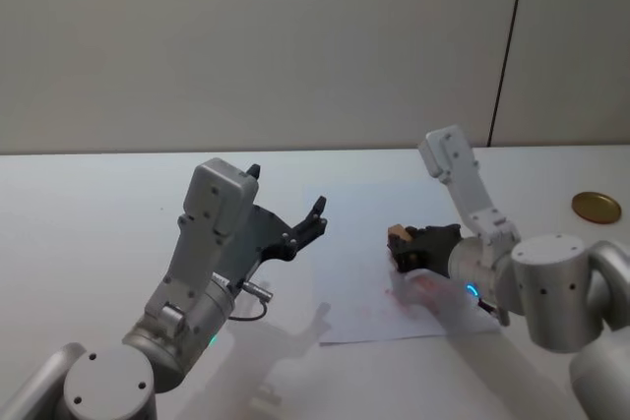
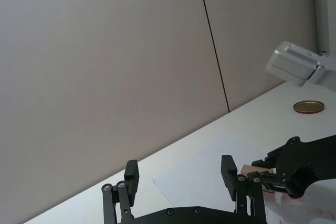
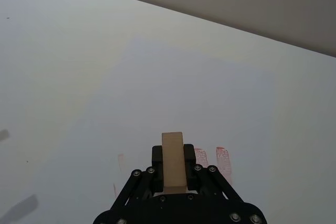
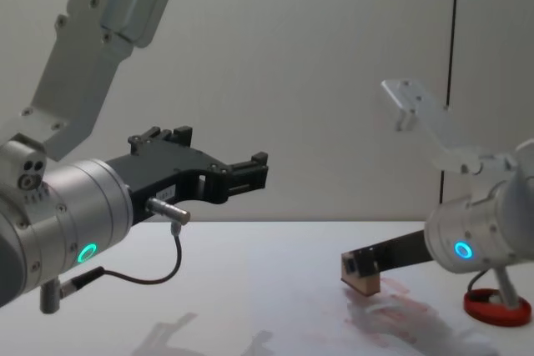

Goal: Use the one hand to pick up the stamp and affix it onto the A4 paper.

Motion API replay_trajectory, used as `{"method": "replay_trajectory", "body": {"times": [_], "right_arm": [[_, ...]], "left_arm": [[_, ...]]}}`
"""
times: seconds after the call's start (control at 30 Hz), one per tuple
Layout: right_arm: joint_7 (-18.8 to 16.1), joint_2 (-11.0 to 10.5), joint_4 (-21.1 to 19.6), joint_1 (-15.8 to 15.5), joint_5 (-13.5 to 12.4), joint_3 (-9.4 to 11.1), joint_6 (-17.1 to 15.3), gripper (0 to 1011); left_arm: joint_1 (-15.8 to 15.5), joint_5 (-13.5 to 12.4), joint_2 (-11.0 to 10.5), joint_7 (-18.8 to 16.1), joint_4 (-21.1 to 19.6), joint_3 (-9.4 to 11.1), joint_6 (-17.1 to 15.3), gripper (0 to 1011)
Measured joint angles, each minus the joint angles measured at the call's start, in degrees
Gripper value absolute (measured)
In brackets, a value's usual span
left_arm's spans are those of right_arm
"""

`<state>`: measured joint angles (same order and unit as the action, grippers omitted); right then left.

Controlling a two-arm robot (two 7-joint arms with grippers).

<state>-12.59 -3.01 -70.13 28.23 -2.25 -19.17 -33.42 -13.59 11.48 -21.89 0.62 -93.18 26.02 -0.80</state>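
Stamp [image 3: 173, 162] pinched in right gripper [image 1: 412, 247], over A4 paper [image 1: 356, 272] (left gripper [image 2: 180, 173] splayed, raised).

Pale wooden stamp [image 3: 173, 161] (matt); smooth white paper [image 3: 210, 93].

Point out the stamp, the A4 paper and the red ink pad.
stamp [image 3: 173, 161]: right wrist view, middle of its tan wooden face.
A4 paper [image 3: 199, 93]: right wrist view, bare centre of the sheet.
ink pad [image 4: 480, 304]: chest view, its red rim.

Pinching the stamp [image 3: 173, 167] in the right gripper [image 3: 174, 153] over the A4 paper [image 3: 199, 93], faded red prints [image 3: 223, 161] just beside at 3 o'clock.
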Motion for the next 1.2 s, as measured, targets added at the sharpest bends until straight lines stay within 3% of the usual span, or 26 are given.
{"method": "replay_trajectory", "body": {"times": [0.43,1.2], "right_arm": [[-1.1,1.4,5.8,2.2,0.9,-0.6,2.9,216],[-1.8,2.1,10.2,3.6,0.2,-0.4,4.1,216]], "left_arm": [[0.0,0.0,0.0,0.0,0.0,0.0,0.0,993],[0.0,0.0,0.0,0.0,0.0,0.0,0.0,993]]}}
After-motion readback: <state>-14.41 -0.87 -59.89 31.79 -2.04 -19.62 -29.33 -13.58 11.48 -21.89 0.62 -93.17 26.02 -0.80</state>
